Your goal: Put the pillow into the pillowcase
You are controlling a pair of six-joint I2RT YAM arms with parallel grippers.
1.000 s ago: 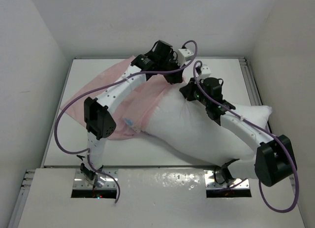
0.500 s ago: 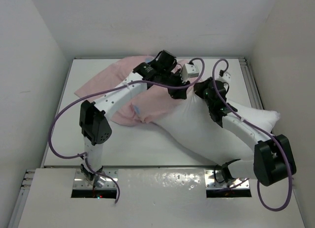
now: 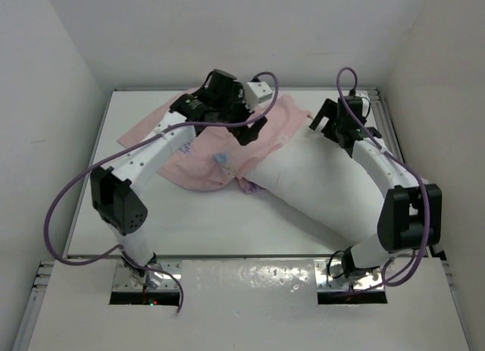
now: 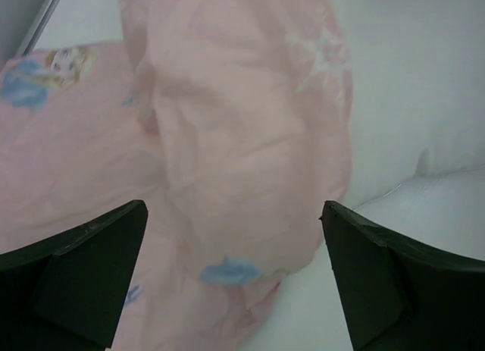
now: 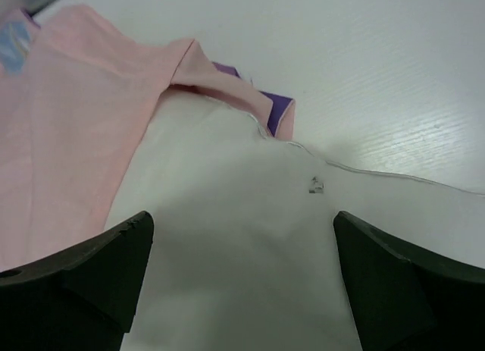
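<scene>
The pillowcase (image 3: pixel 203 152) lies crumpled at the back left of the table, pale pink side out, with small blue prints and a purple strip (image 5: pixel 277 108) at its edge. The white pillow (image 3: pixel 318 186) lies diagonally from the case's edge toward the front right. In the right wrist view the pink edge (image 5: pixel 83 116) overlaps the pillow's (image 5: pixel 242 237) far end. My left gripper (image 3: pixel 247 130) hovers open over the bunched pink fabric (image 4: pixel 242 139), with nothing between its fingers. My right gripper (image 3: pixel 324 125) is open above the pillow's far end, holding nothing.
The white table (image 3: pixel 189 230) is boxed in by white walls on three sides, with metal rails (image 3: pixel 383 116) along its right edge. Purple cables loop off both arms. Bare tabletop (image 5: pixel 379 63) shows behind the pillow.
Both grippers have opened and let go of the fabric and pillow. The left arm swung back left, the right arm moved down and to the right, and the pillow settled diagonally.
</scene>
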